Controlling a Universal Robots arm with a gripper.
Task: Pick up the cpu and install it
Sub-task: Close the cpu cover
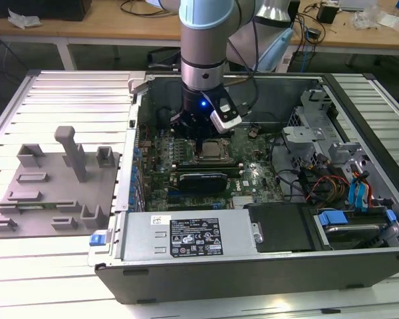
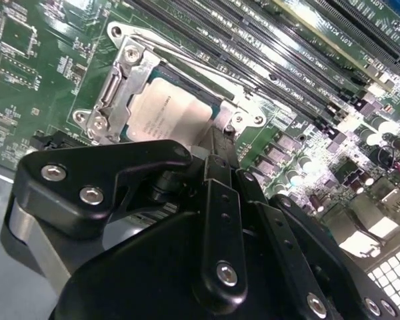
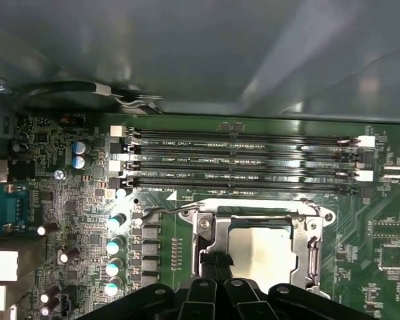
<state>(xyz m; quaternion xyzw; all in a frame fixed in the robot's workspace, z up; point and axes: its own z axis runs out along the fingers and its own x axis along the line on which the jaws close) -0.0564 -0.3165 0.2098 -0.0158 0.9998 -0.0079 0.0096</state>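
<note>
1. Exterior view: the gripper (image 1: pixel 201 137) is hanging low inside the open computer case (image 1: pixel 359 266), directly over the motherboard (image 1: pixel 253 178). The cpu (image 1: pixel 215 149) is lying flat in the socket (image 1: pixel 233 154), just beside the gripper tips and towards the exterior view's right. The single arm is standing close to vertical above it.

2. Second wrist view: the gripper (image 2: pixel 219 143) is reaching to the near edge of the cpu (image 2: pixel 165 110). The chip is sitting inside the metal socket frame (image 2: pixel 130 67) with its pale metal top facing up. The memory slots (image 2: pixel 300 73) are running along the far side of the socket.

3. First wrist view: the gripper (image 3: pixel 217 263) is showing its tips drawn together, with nothing pinched between them; they are overlapping one edge of the cpu (image 3: pixel 263 257). The chip is lying just right of the tips, its edges square to the socket frame (image 3: pixel 207 230) and parallel to the memory slots. Being square, it is offering no long axis. It is judged as seated rather than carried.
</note>
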